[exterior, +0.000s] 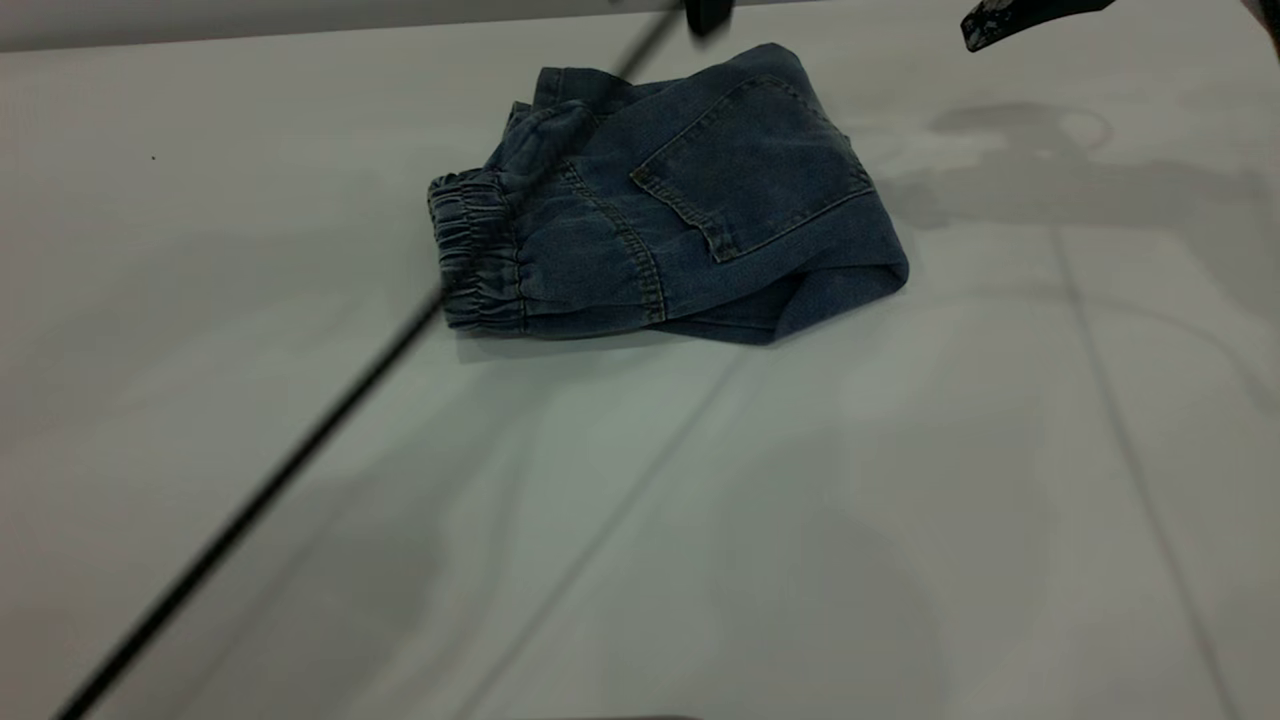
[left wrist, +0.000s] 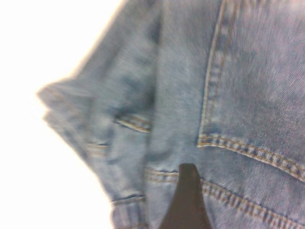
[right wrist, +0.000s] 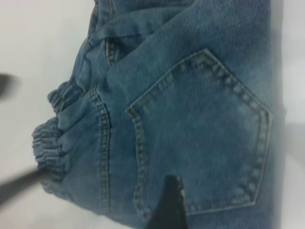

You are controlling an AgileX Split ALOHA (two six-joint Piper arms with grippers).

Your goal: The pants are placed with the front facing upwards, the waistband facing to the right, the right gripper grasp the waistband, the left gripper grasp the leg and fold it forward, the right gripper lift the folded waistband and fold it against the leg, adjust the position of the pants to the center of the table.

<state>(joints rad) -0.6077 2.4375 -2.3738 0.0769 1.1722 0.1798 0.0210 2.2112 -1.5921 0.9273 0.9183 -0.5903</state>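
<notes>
The pants (exterior: 690,210) lie folded into a compact bundle on the white table (exterior: 900,520), toward its far side. The patch back pocket (exterior: 750,170) faces up and the gathered waistband (exterior: 475,255) is at the bundle's left end. My left gripper (exterior: 708,14) hangs high above the bundle. In the left wrist view one dark finger (left wrist: 187,200) stands alone over the tan stitching. My right gripper (exterior: 1030,20) hovers above the pants. Its one visible finger (right wrist: 169,205) shows over the pocket (right wrist: 205,138). Neither gripper holds anything.
A thin black cable (exterior: 300,450) crosses the exterior view diagonally from the lower left up to the top edge. Bare tabletop spreads in front of the pants and on both sides of them. The table's far edge (exterior: 300,35) runs just behind the bundle.
</notes>
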